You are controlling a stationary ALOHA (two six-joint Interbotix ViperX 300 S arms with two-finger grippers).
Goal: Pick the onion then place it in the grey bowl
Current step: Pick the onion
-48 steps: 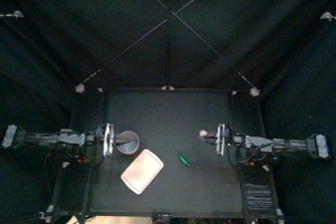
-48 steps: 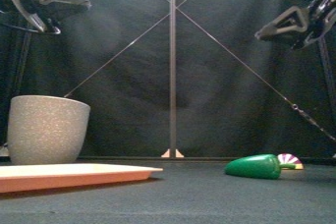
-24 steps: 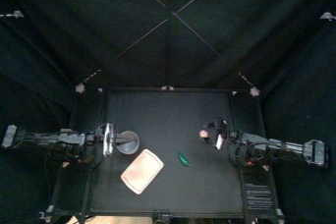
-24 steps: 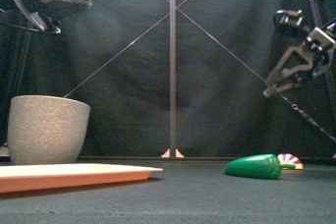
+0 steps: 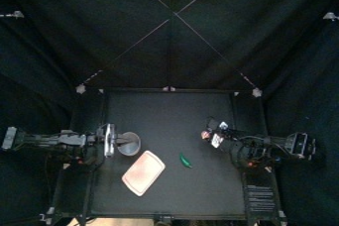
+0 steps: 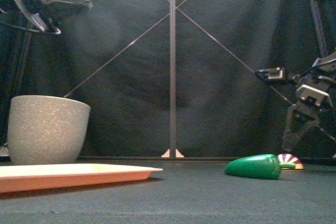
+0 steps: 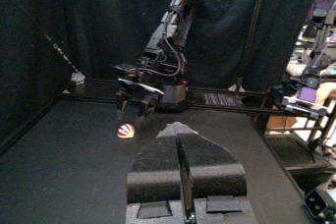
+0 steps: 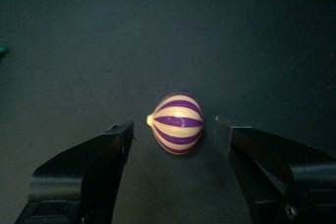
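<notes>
All told, judged onion [image 8: 180, 125] light, hard, slick; favoured belly pinch between right gripper [image 8: 182, 130] parted jaws flanking it; noted left gripper [image 7: 182, 141] jaws together, well apart from onion.

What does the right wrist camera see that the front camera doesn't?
Only the right wrist view shows the whole onion, striped purple and cream, between open jaws. Only the front view shows the grey cup and the pink tray. Both show the onion and the green toy: in the front view the onion peeks out behind the toy, in the wrist view the toy is a sliver.
</notes>
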